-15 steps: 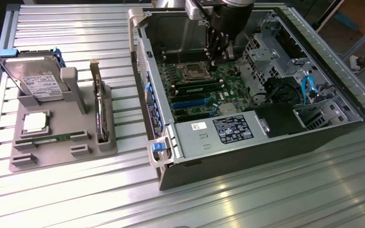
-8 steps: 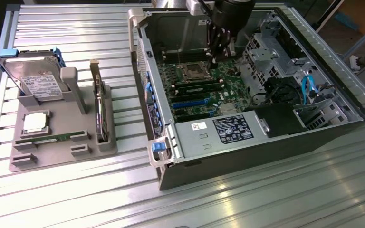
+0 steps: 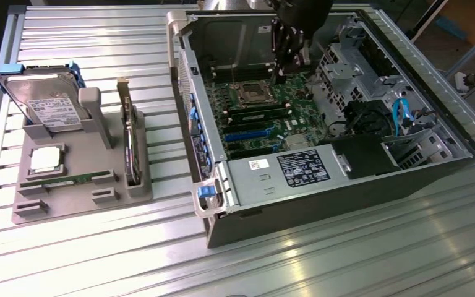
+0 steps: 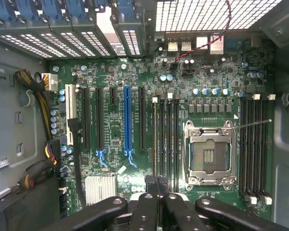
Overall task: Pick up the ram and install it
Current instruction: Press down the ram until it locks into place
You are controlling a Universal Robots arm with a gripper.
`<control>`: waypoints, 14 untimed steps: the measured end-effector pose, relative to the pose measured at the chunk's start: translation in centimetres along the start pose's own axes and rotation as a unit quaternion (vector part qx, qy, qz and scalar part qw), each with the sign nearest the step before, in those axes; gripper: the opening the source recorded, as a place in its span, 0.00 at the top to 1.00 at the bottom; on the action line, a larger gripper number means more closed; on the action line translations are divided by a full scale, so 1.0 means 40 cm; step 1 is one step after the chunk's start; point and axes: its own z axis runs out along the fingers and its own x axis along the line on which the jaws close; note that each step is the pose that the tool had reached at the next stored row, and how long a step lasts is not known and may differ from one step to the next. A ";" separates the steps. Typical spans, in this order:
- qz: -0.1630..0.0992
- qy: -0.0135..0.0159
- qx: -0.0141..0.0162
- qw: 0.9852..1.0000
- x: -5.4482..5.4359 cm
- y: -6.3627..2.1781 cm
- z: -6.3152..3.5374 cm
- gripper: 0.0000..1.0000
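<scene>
A ram stick point(image 4: 155, 139) stands edge-up in the memory slot beside the open CPU socket point(image 4: 208, 156), a thin green line running the slot's length. In the exterior view it is the dark strip point(image 3: 258, 114) below the socket. My gripper point(image 4: 157, 185) is inside the case, its two black fingers point(image 4: 150, 188) pressed together over one end of that stick, with nothing between them. From outside, the gripper point(image 3: 281, 75) hangs over the motherboard point(image 3: 258, 124) near the socket. Whether the fingertips touch the stick I cannot tell. A second green stick point(image 3: 60, 180) lies in the grey holder.
The open tower case point(image 3: 320, 185) lies on the slatted metal table point(image 3: 345, 260). At the exterior view's left, the grey holder point(image 3: 81, 198) carries a hard drive point(image 3: 44, 105), a square silver CPU point(image 3: 46, 159) and an upright dark expansion card point(image 3: 130, 142). Cables and drive cages crowd the case's far side.
</scene>
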 end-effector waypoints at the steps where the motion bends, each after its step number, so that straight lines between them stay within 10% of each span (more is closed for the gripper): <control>1: 0.000 0.000 0.000 1.000 0.000 0.000 0.000 0.89; 14: 0.001 0.000 0.000 1.000 0.000 0.000 0.000 0.89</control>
